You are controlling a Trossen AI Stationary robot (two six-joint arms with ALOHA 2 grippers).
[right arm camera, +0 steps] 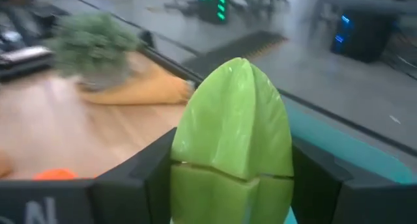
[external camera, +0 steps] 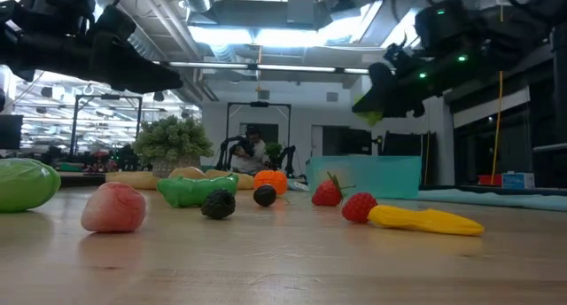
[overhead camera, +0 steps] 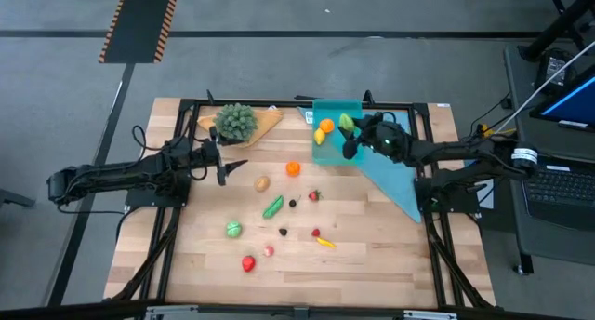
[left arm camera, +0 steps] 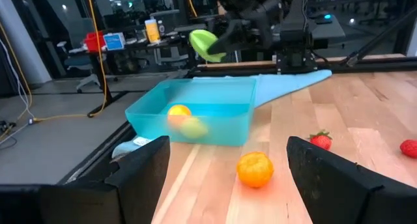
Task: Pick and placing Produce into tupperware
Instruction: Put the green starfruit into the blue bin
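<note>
My right gripper (overhead camera: pixel 350 132) hangs over the teal tupperware (overhead camera: pixel 336 151) at the table's far side, shut on a light-green piece of produce (right arm camera: pixel 232 129) with a pointed tip. An orange piece (overhead camera: pixel 326 126) and a yellow piece (overhead camera: pixel 319 136) lie in the box. My left gripper (left arm camera: pixel 228 185) stands open and level at the table's left, pointing toward the box, with nothing between its fingers. More produce lies loose on the wood: an orange (overhead camera: pixel 293 168), a tan piece (overhead camera: pixel 262 183), a green pod (overhead camera: pixel 272 206), strawberries (overhead camera: pixel 314 196) and others. My right gripper pinches the green piece by its two sides (right arm camera: pixel 186 175) between its two fingers (right arm camera: pixel 140 178). They reach in from the table's right, slanting a little downward. The pointed end (left arm camera: pixel 199 38) juts out past the fingertips. The piece is lifted clear, above the tupperware.
A bushy green plant (overhead camera: pixel 236 121) on a tan cloth stands far left of the box. A light-blue cloth (overhead camera: pixel 395 180) lies under and to the right of the box. Black frame rails (overhead camera: pixel 279 103) run along the table's far edge and sides. Bare wood stretches along the near edge.
</note>
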